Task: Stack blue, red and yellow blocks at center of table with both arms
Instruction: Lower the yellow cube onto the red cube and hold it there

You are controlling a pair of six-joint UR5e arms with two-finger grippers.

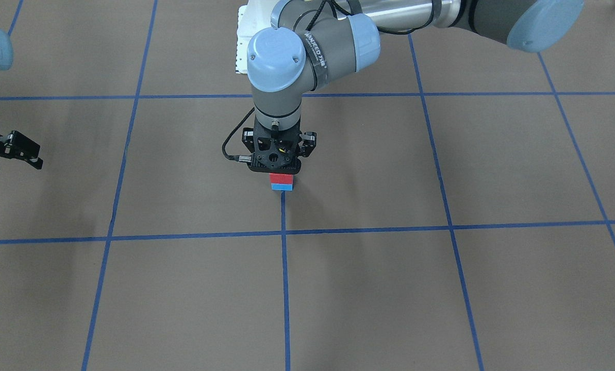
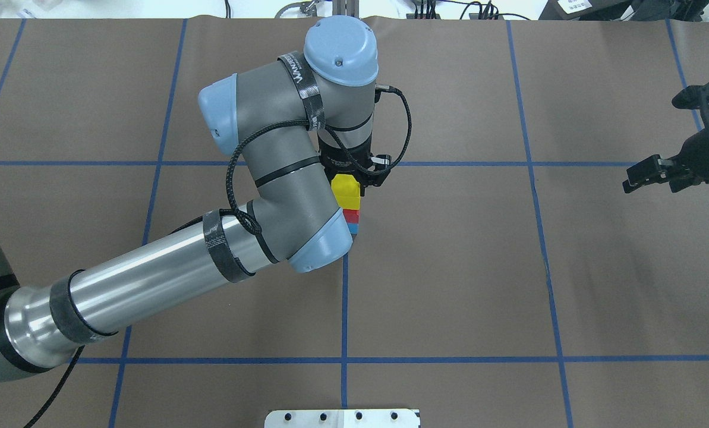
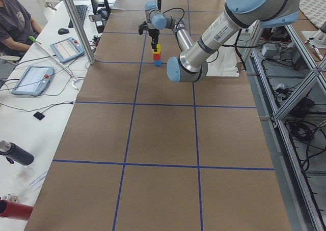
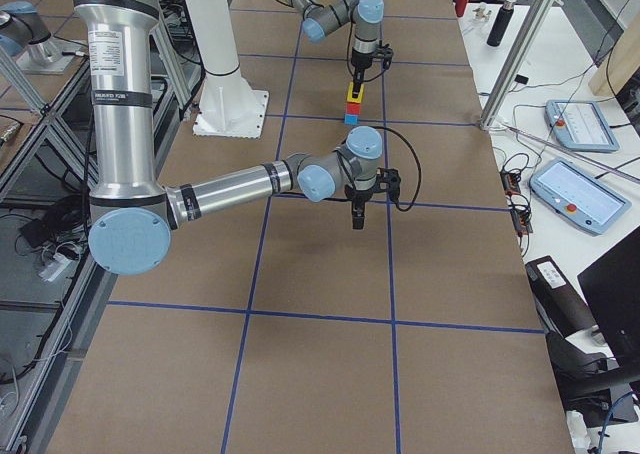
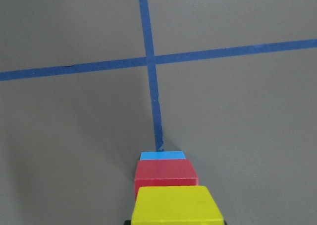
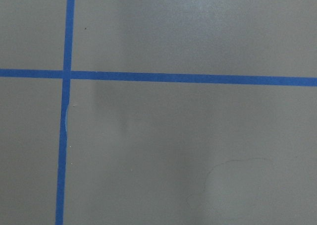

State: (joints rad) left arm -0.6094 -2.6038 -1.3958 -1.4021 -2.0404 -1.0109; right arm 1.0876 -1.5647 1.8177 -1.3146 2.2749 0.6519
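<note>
A stack stands on a blue tape line near the table's centre: a blue block (image 1: pixel 282 187) at the bottom, a red block (image 1: pixel 281 179) on it and a yellow block (image 2: pixel 345 191) on top. The stack also shows in the left wrist view, with the yellow block (image 5: pixel 173 205) nearest. My left gripper (image 2: pixel 350 180) points straight down over the stack and is shut on the yellow block, which rests on the red one. In the front-facing view the gripper body hides the yellow block. My right gripper (image 2: pixel 651 142) is open and empty, far off at the table's right side.
The table is brown paper with a blue tape grid (image 1: pixel 284 232). The robot's white base plate (image 2: pixel 342 418) sits at the near edge. Tablets (image 4: pixel 575 189) and a seated operator (image 3: pixel 15 22) are at the far side, beyond the table's edge.
</note>
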